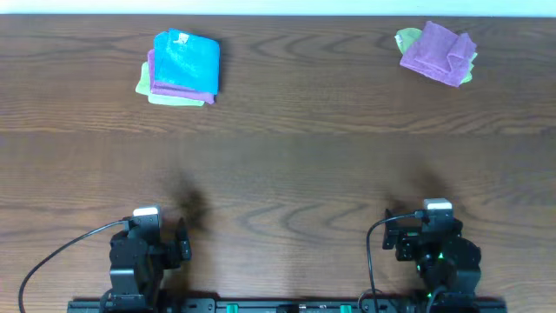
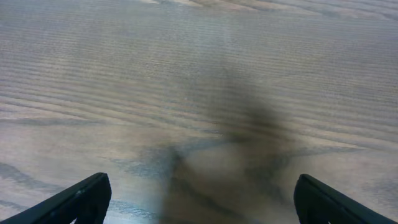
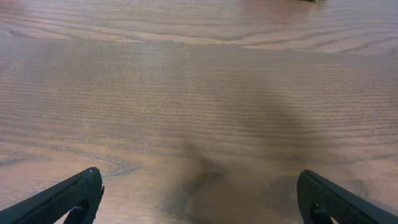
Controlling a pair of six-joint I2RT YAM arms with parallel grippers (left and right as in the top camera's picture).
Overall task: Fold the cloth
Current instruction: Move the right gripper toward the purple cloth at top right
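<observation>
Across the wood table (image 1: pixel 278 165): crumpled purple cloth (image 1: pixel 437 52) at its far right corner, atop a lime-green cloth (image 1: pixel 407 38), well apart from the fingers. At its near edge, left gripper (image 2: pixel 202 199) and right gripper (image 3: pixel 199 196), spread wide, grasping nothing.

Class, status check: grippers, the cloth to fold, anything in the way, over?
Open and empty: left gripper, right gripper, over the table. Untouched: purple cloth, crumpled far right atop lime-green cloth. Nothing in between.

Left claw (image 2: pixel 199 198), right claw (image 3: pixel 199 194): both spread wide.
</observation>
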